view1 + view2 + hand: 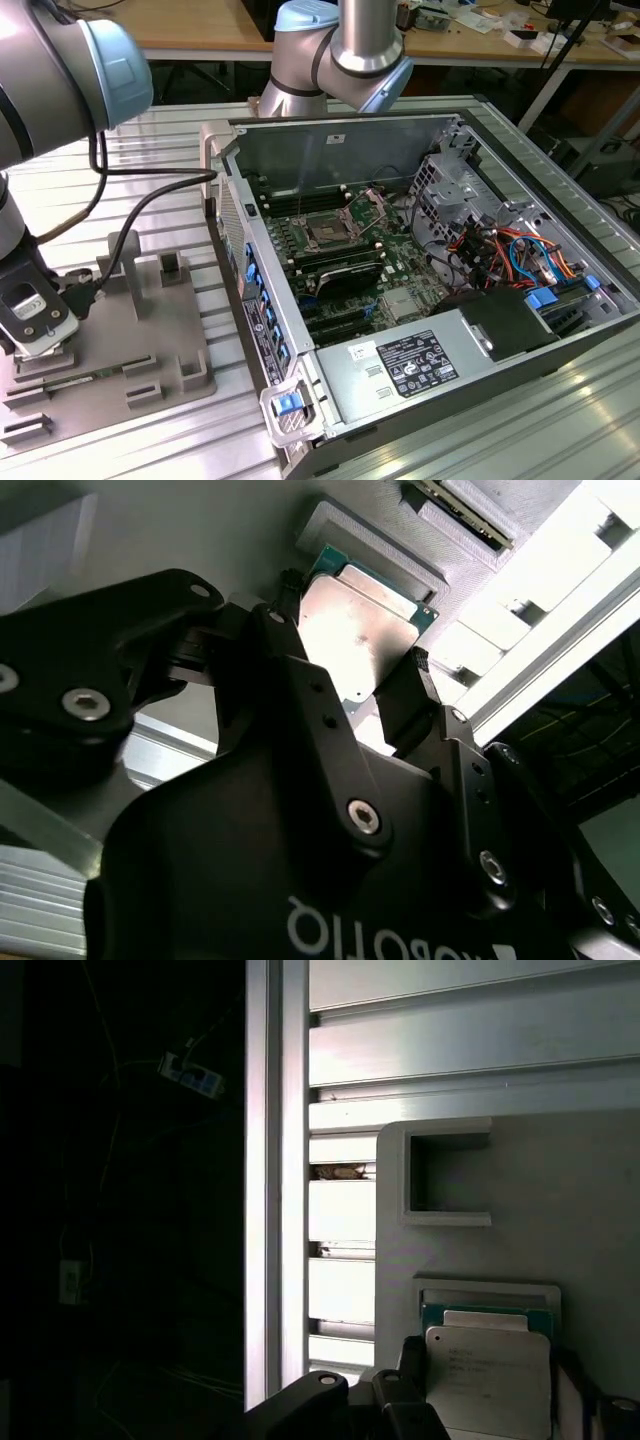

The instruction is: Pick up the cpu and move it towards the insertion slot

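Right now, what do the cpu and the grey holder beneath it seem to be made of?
The top of the cpu is likely bare metal: it is silvery, smooth and throws a bright glare. It has a thin green rim that looks like circuit board. Beneath it, the grey holder is probably plastic, perhaps printed: matte, uniform grey, with raised blocky walls and no shine.

1. The exterior view stood off the arm, high and well back. It looked down at a slant over the open computer case [420,250], the grey fixture plate [170,330] at the exterior view's left, and the slatted counter [150,150].
2. The second wrist view sat very near the cpu [355,640], facing it past the arm's end.
3. The first wrist view looked close down on the plate's edge and the counter's slats.
4. Both wrist views shared the cpu and the plate.
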{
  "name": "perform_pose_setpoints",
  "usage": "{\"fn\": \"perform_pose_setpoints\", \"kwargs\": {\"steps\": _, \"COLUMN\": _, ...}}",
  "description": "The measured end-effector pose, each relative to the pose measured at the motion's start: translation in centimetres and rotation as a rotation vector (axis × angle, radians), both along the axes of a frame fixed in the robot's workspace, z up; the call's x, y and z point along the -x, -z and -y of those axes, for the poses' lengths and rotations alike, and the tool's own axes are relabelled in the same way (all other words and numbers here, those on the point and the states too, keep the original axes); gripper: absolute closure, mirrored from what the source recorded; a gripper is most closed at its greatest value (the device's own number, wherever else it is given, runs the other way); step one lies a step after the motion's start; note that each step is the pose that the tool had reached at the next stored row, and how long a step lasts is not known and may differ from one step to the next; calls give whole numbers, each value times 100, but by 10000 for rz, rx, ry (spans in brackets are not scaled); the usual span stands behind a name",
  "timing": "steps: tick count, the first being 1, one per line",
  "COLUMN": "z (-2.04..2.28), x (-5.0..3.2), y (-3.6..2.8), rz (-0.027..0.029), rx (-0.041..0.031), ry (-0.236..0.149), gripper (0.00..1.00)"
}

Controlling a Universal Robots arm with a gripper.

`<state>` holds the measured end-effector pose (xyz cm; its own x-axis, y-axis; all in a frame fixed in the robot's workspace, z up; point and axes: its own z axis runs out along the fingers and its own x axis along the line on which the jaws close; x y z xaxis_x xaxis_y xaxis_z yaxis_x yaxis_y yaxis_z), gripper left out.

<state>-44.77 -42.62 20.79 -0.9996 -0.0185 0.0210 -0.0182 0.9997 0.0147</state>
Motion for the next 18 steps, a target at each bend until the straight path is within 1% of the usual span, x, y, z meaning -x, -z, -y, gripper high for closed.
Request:
{"fn": "perform_pose_setpoints", "kwargs": {"steps": 3, "z": 0, "x": 0, "y": -52, "rz": 1, "rx": 0, "ry": -1, "gripper": 45}}
{"fn": "perform_pose_setpoints", "kwargs": {"steps": 4, "z": 0, "x": 0, "y": -86, "rz": 0, "rx": 0, "ry": 0, "gripper": 45}}
{"fn": "perform_pose_setpoints", "kwargs": {"steps": 6, "z": 0, "x": 0, "y": -126, "rz": 0, "rx": 0, "ry": 0, "gripper": 45}}
{"fn": "perform_pose_setpoints", "kwargs": {"steps": 9, "z": 0, "x": 0, "y": -204, "rz": -1, "rx": 0, "ry": 0, "gripper": 45}}
{"fn": "perform_pose_setpoints", "kwargs": {"steps": 15, "z": 0, "x": 0, "y": -327, "rz": -6, "rx": 0, "ry": 0, "gripper": 45}}
{"fn": "perform_pose_setpoints", "kwargs": {"steps": 17, "z": 0, "x": -1, "y": -359, "rz": -9, "rx": 0, "ry": 0, "gripper": 45}}
{"fn": "perform_pose_setpoints", "kwargs": {"steps": 18, "z": 0, "x": -1, "y": -364, "rz": -10, "rx": -1, "ry": -1, "gripper": 45}}
